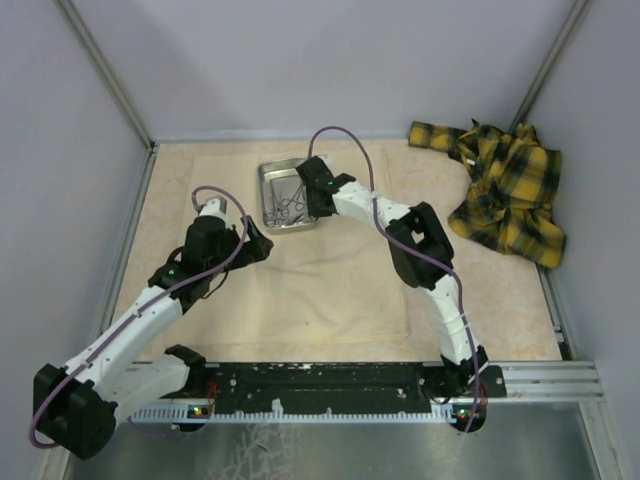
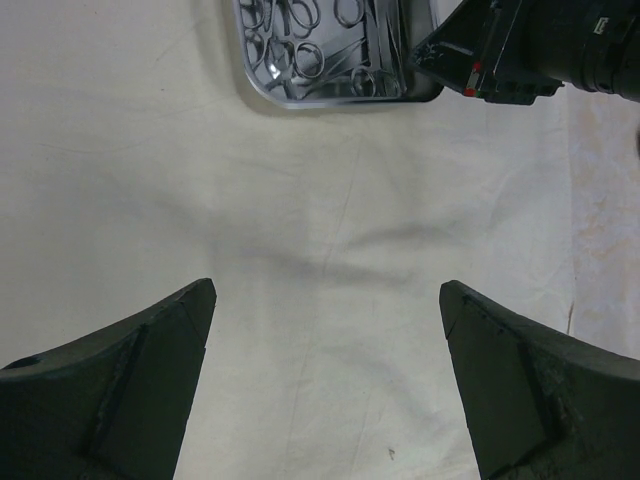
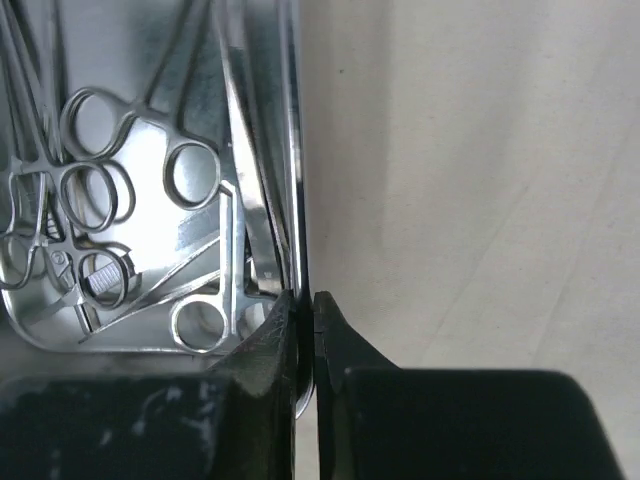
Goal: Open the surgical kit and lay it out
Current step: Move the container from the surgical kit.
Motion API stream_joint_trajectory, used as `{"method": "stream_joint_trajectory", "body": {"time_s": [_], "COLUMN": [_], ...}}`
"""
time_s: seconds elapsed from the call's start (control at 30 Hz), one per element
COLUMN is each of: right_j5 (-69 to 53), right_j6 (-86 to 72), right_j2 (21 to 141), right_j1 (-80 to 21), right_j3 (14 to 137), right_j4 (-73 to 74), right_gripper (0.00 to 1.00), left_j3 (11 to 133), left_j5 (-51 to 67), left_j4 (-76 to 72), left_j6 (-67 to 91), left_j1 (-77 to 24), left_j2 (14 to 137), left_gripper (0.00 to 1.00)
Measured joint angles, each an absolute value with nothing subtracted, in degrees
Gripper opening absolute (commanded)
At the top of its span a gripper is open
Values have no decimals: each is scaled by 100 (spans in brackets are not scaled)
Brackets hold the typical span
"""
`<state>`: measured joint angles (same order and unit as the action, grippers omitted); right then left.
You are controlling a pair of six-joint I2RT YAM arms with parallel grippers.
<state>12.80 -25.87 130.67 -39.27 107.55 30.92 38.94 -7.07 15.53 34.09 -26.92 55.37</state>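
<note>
The left gripper (image 2: 325, 300) hangs spread wide and empty, on the near side of the tray (image 1: 263, 195). The wrap (image 1: 330, 290) lies unfolded under the tray. The instruments (image 3: 95, 190) lie heaped inside it, none yet laid out. The right gripper (image 3: 305, 305) pinches the tray's right rim.

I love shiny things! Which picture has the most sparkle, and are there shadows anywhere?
Right wrist: the tray glares brightest, mirroring the tools, beside the dark right gripper. Left wrist: soft grey shadows cross the cloth ahead of the left gripper. Top external: even light, little glare.
</note>
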Motion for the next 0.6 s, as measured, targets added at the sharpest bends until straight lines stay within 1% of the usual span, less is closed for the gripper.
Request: {"method": "stream_joint_trajectory", "body": {"time_s": [0.17, 0.33, 0.6], "right_j5": [1328, 1396, 1518], "right_j6": [-2646, -2757, -3326], "right_j2": [12901, 12490, 11424], "right_j1": [-4010, -4237, -4764], "right_j3": [10481, 9854, 8294], "right_j4": [3000, 2958, 2895], "right_gripper": [0, 0, 0], "left_j3": [3857, 3828, 3828], "left_j5": [-701, -703, -716], "left_j4": [1640, 1741, 1944], "left_j6": [3413, 3426, 3428], "left_j1": [-2692, -2692, -2692], "left_j2": [5376, 5094, 4753], "left_gripper": [99, 99, 99]}}
